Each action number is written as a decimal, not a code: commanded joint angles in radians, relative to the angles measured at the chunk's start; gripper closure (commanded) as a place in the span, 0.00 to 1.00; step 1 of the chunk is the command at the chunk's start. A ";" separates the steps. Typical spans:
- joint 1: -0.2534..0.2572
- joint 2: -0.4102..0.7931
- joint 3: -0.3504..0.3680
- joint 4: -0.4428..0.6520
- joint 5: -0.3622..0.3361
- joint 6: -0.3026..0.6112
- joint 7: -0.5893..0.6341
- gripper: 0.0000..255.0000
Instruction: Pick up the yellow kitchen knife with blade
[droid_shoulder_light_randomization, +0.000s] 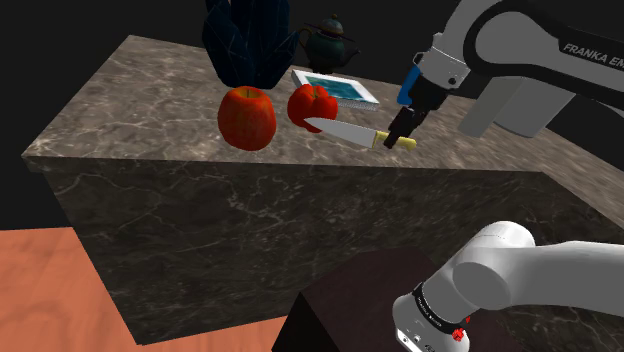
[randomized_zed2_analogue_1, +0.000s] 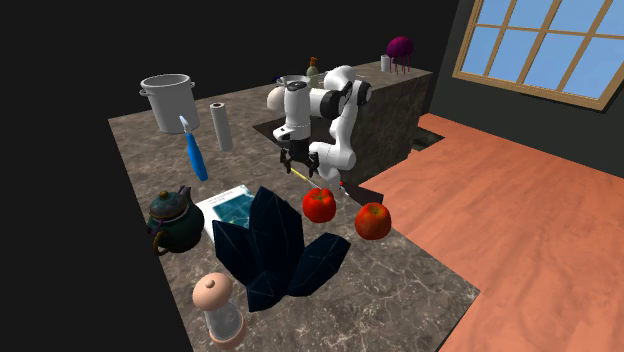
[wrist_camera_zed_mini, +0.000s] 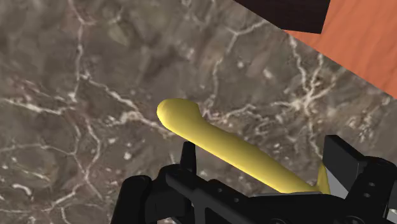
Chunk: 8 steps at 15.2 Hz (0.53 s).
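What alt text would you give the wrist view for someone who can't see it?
A yellow knife handle lies on a grey-brown marbled countertop, slanting between the two black fingers of the open gripper, which stand apart. Beyond the counter's edge shows orange-brown floor.

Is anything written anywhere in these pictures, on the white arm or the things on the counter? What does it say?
"FRANKA EN": on the white arm in the shoulder view, cut off at the picture's edge.
Small lettering on the dark joint ring near the stand: too small to read.
No other text can be read.
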 joint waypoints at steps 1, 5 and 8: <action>0.000 0.000 0.000 0.000 0.000 0.000 0.000 0.00; 0.132 0.119 -0.047 0.143 -0.004 -0.014 -0.292 0.00; 0.229 0.191 -0.072 0.248 0.002 -0.044 -0.509 0.00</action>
